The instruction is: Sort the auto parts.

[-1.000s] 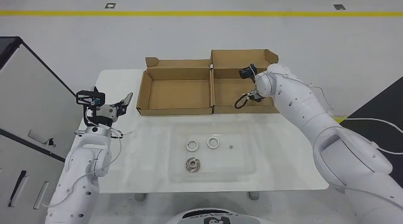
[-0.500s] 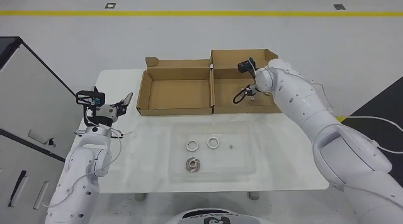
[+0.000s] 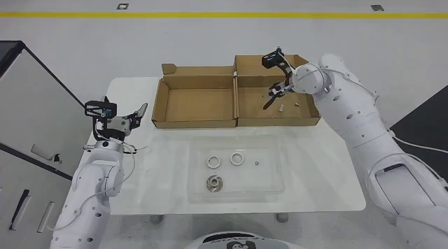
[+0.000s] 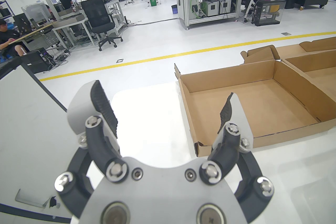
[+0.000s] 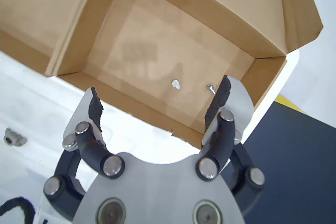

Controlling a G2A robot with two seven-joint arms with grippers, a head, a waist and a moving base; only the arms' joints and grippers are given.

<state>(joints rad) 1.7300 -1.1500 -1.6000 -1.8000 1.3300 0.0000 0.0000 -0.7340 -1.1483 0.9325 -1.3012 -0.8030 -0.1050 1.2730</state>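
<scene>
Two open cardboard boxes stand side by side at the table's back. The left box (image 3: 192,124) (image 4: 262,104) holds nothing. The right box (image 3: 294,119) (image 5: 162,33) holds two small bolts (image 5: 175,84) (image 5: 210,88). My right gripper (image 3: 275,96) (image 5: 158,84) hangs open above that box's near half, nothing between its fingers. On a clear tray (image 3: 280,179) lie two metal rings (image 3: 212,161) (image 3: 237,158), a flanged metal part (image 3: 214,183) and a tiny piece (image 3: 257,160). My left gripper (image 3: 136,115) (image 4: 162,93) is open and empty at the table's left edge, facing the left box.
A grey cabinet (image 3: 35,109) stands beside the table's left side. Bare white tabletop (image 3: 161,165) lies between the left arm and the tray, and also right of the tray. A small metal piece (image 5: 11,137) lies on the white surface in the right wrist view.
The right arm has pulled up and back from low inside the right box, its gripper now higher above the box floor. The left arm has kept still.
</scene>
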